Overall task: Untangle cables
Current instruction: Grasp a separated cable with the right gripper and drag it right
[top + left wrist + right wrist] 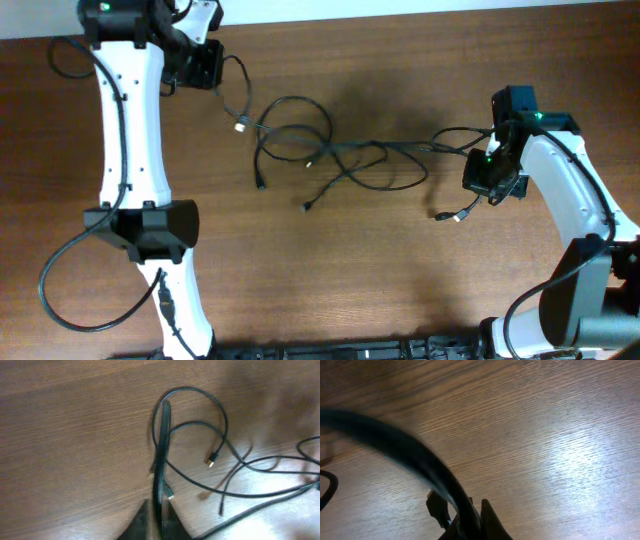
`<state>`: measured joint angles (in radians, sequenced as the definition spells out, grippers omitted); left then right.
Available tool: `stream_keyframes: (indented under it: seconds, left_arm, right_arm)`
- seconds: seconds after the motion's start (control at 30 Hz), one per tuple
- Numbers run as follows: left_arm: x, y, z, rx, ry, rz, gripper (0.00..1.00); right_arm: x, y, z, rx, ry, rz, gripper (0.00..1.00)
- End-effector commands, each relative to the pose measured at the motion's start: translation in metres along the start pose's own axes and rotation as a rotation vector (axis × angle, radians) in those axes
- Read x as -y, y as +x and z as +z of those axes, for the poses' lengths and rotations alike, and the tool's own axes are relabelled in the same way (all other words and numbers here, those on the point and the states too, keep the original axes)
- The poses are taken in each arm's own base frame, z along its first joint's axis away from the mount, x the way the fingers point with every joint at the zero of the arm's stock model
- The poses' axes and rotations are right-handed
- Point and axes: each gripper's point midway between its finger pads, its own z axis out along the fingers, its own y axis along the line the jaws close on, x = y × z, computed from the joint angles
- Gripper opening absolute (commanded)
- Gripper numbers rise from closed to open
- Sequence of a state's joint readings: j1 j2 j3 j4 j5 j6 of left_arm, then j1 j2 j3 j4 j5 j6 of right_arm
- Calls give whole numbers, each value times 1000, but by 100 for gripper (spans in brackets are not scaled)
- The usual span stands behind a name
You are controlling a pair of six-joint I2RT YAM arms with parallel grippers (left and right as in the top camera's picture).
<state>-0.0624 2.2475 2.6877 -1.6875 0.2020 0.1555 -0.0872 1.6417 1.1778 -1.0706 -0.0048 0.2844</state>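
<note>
The left gripper is mostly cut off at the bottom edge of its wrist view, its fingertips slightly open and opening around one strand of the thin black flexible cables; the right gripper is likewise barely showing, clamping a strand that is blurring large across its own camera; the other cords are lying knotted in loose loops at the middle of the brown wooden table, between the two grippers.

Brown wood-grain table, pale strip along its far edge, dark bar, perhaps a mount, at near edge
</note>
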Motion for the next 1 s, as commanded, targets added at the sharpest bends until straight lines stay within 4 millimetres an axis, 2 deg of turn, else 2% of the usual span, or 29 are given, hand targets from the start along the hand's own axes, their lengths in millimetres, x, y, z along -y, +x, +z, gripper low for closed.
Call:
stream_keyframes:
  seconds: [0.0,0.07,0.13,0.2,0.23,0.3,0.33,0.37,0.4,0.5,0.6,0.63,0.67,0.73,0.77,0.8,0.83,0.87,0.9,0.93,0.97]
  left_arm:
    - [16,-3,-18,42,-42,40,47]
    - [34,-4,-15,36,-28,77,52]
    - [48,-4,-13,33,-18,106,54]
    - [47,-4,-13,30,-38,112,52]
    - [45,-4,-15,33,-56,114,55]
    - [48,-3,-23,50,-60,121,56]
    - [39,1,-32,50,-127,85,56]
    - [41,11,-35,30,-136,86,55]
    - [44,24,-35,-7,-131,89,53]
    - [44,75,-28,-149,-129,32,54]
    - [22,125,-13,-294,-261,-135,62]
    - [23,141,-5,-353,-252,-141,63]
    - [27,172,13,-474,-221,-153,64]
    - [39,196,34,-562,-141,-180,66]
    - [56,187,58,-507,-11,-156,66]
    - [79,167,75,-409,139,-105,64]
    - [99,143,88,-299,240,-68,59]
    - [111,121,98,-199,266,-13,57]
    - [117,115,99,-173,271,7,58]
    - [133,108,102,-133,286,86,59]
    - [145,108,105,-126,297,151,65]
  right_arm:
    - [8,-2,-3,17,36,18,4]
    - [7,-2,-3,15,30,18,5]
    - [-11,2,-3,-9,-78,-49,4]
    - [-15,2,-5,-6,-98,-66,5]
    - [-16,-1,-15,17,-104,-75,15]
    - [-19,-12,-48,125,-128,-107,38]
    - [-21,-18,-84,244,-155,-113,44]
    - [-21,-17,-104,311,-170,-116,45]
    - [-20,-13,-115,343,-178,-118,45]
    - [-17,-3,-124,352,-181,-118,46]
    - [-14,6,-122,316,-172,-116,62]
    - [-14,6,-121,314,-171,-116,69]
    - [-14,6,-121,314,-172,-116,79]
    - [-15,4,-122,322,-174,-118,85]
    - [-18,-5,-123,359,-184,-120,85]
    - [-25,-13,-122,373,-211,-130,85]
    - [-42,-16,-119,361,-287,-210,85]
    - [-51,-17,-109,326,-326,-258,85]
    - [-54,-19,-96,284,-325,-279,85]
    - [-55,-20,-79,231,-317,-304,84]
    - [-63,-19,-64,176,-355,-345,84]
